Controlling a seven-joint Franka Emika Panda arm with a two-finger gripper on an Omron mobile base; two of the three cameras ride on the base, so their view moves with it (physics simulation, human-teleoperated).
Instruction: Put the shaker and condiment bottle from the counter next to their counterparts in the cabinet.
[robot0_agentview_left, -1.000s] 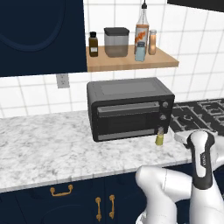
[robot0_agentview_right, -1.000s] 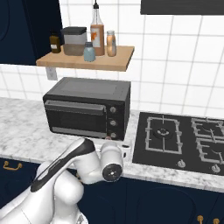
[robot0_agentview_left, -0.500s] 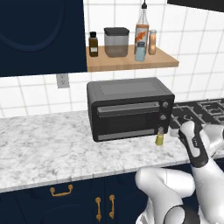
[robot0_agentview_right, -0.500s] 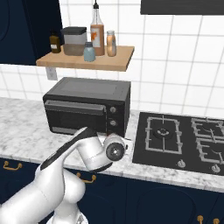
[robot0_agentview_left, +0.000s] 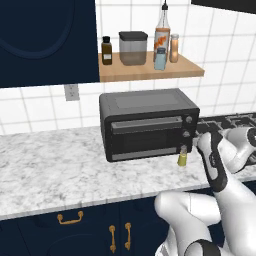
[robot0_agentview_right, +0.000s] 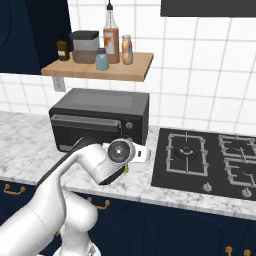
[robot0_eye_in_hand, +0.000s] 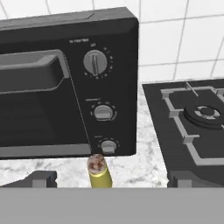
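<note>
Left base view: the shaker (robot0_agentview_left: 173, 48) already stands on the cabinet (robot0_agentview_left: 150, 73) at upper right, near the blue shaker (robot0_agentview_left: 160, 58) and tall bottle (robot0_agentview_left: 162, 31). The condiment bottle (robot0_agentview_left: 183, 158) is still on the counter (robot0_agentview_left: 60, 165), right of centre, by the oven (robot0_agentview_left: 147, 122).

Right base view: the shaker (robot0_agentview_right: 127, 50) is shelved at top centre.

Hand view: the bottle (robot0_eye_in_hand: 99, 170), yellow-green and dark-capped, stands upright at bottom centre between the gripper (robot0_eye_in_hand: 107, 180) tips, which are spread wide and empty.

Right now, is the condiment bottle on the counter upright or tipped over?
Upright. The condiment bottle stands on the counter with its dark cap on top, just in front of the toaster oven.
</note>
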